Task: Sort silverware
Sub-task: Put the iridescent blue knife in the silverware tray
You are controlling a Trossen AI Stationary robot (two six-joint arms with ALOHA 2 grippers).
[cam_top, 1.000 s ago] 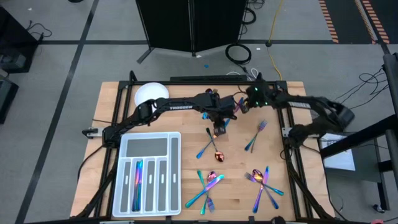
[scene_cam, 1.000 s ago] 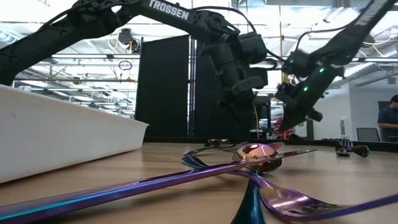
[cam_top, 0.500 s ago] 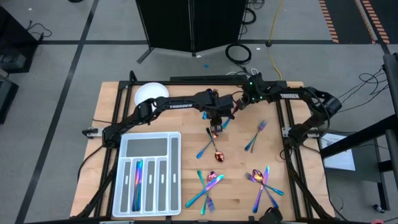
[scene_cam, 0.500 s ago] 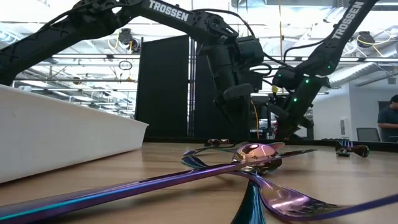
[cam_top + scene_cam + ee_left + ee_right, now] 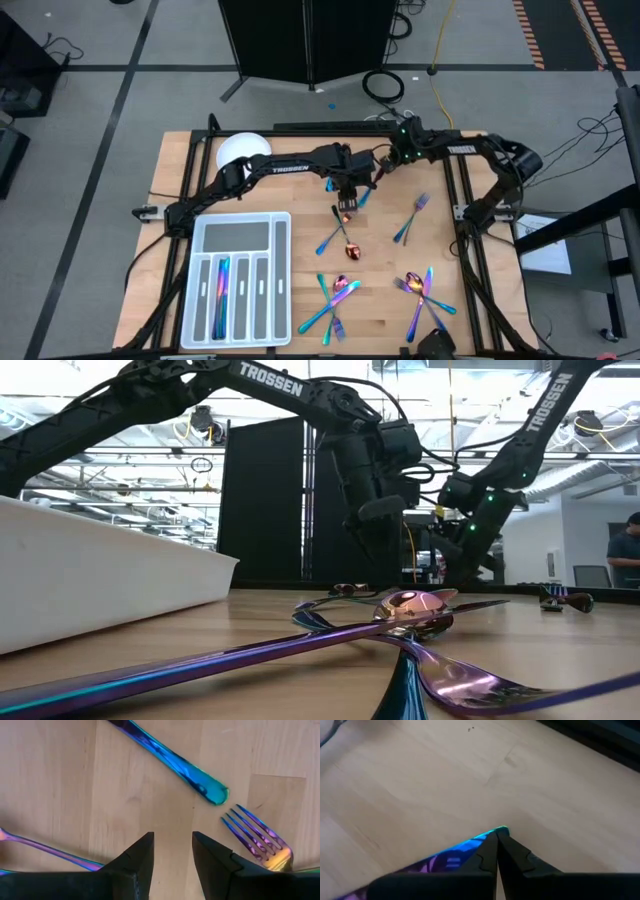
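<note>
Silverware: iridescent rainbow metal forks, knives and spoons (image 5: 345,290) scattered on the wooden worktop (image 5: 300,190); some lie in the translucent white compartment tray (image 5: 238,280).
Right gripper (image 5: 497,836): jaws clamped on a blue-purple utensil (image 5: 445,860).
Left gripper (image 5: 172,852): jaws apart, empty, above a fork (image 5: 260,837).
Writing: "TROSSEN" on both arms.

Pretty bright and even from overhead, ceiling lights (image 5: 600,422) blow out a bit in the low view, soft short shadows on the table (image 5: 290,190), glare on the nearest fork (image 5: 470,685), which is fuzzy up close, and the right wrist view looks soft.
</note>
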